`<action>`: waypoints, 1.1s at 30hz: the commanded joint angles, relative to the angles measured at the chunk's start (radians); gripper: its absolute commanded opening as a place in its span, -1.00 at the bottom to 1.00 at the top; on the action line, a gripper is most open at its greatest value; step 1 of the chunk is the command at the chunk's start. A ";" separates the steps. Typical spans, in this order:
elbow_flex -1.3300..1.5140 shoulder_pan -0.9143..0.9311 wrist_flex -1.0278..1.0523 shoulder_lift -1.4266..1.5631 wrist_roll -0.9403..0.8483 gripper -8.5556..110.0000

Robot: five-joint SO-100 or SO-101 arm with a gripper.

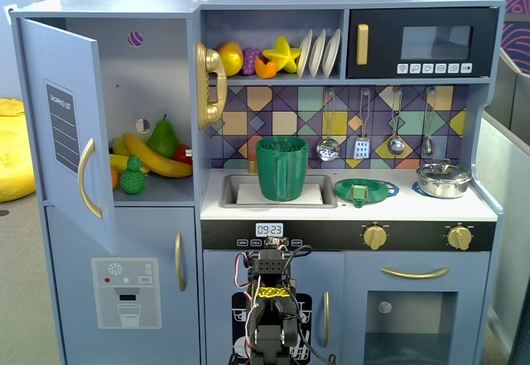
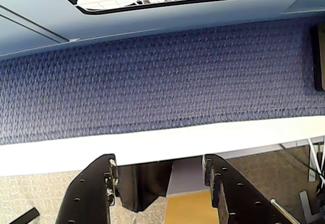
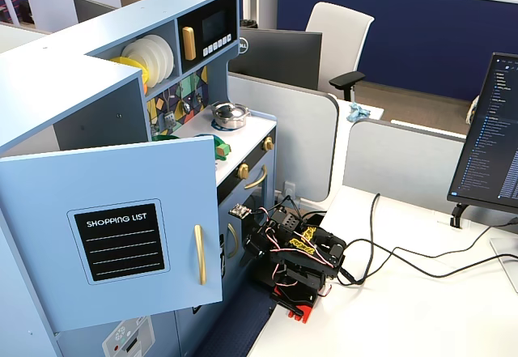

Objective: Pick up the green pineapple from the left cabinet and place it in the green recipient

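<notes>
The green pineapple (image 1: 132,176) stands on the shelf at the front of the open left cabinet (image 1: 149,67), beside bananas and below a dark-green pear (image 1: 163,139). The cabinet door (image 1: 65,129) is swung open; in another fixed view this door (image 3: 121,235) hides the shelf. The green recipient (image 1: 281,168) stands upright in the sink. My arm (image 1: 269,307) is folded low in front of the kitchen, far below the shelf. In the wrist view my gripper (image 2: 160,164) is open and empty, facing a blue woven mat and a white table edge.
A flat green strainer (image 1: 365,189) and a metal pot (image 1: 443,180) sit on the counter right of the sink. A gold phone (image 1: 210,84) hangs on the cabinet's right edge. The arm's base (image 3: 295,252) stands on a white desk with cables.
</notes>
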 commanded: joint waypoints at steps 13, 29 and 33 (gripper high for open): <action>0.003 -0.087 0.104 -0.009 0.075 -0.86; -0.339 -0.854 -1.305 -0.307 0.003 -0.37; -0.388 -0.884 -1.440 -0.471 0.005 -0.28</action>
